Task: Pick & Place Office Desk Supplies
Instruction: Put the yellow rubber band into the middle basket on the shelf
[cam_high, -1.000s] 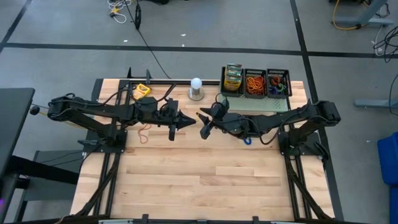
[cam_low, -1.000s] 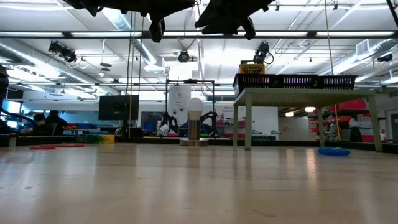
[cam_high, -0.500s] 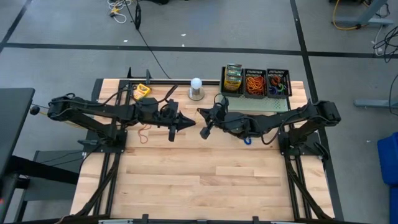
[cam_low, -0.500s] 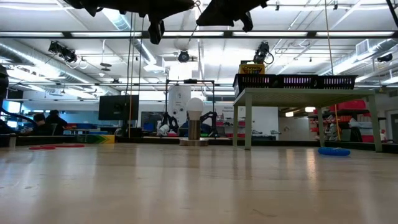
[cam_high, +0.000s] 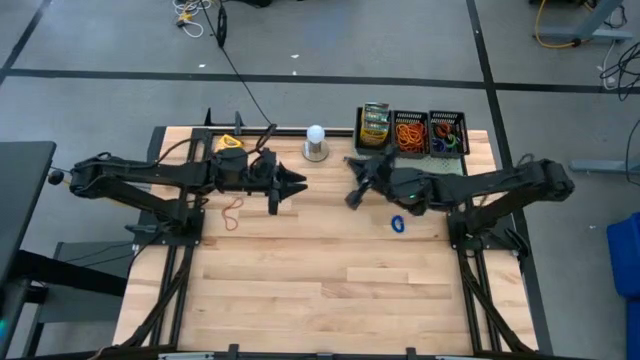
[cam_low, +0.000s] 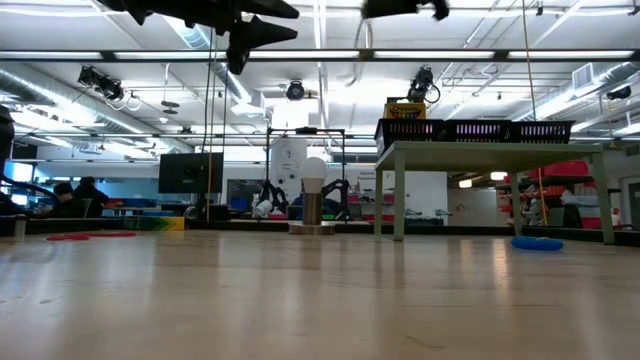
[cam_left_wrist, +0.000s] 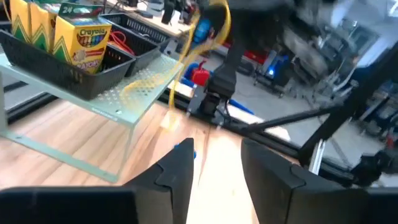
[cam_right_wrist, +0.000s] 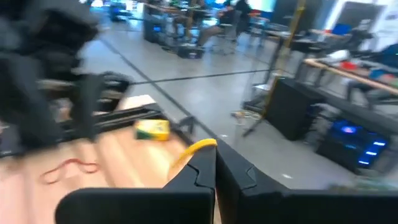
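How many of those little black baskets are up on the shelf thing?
3, side by side on the pale green riser at the table's back right: the left basket holds crayon boxes, the middle basket orange bands, the right basket mixed-colour bands. None seems hidden.

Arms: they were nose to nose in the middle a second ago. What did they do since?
The right gripper shut on the yellow band and pulled back toward the baskets. The left gripper opened, let the band go and drew back a little. The red band, blue band, ball and baskets stayed put.
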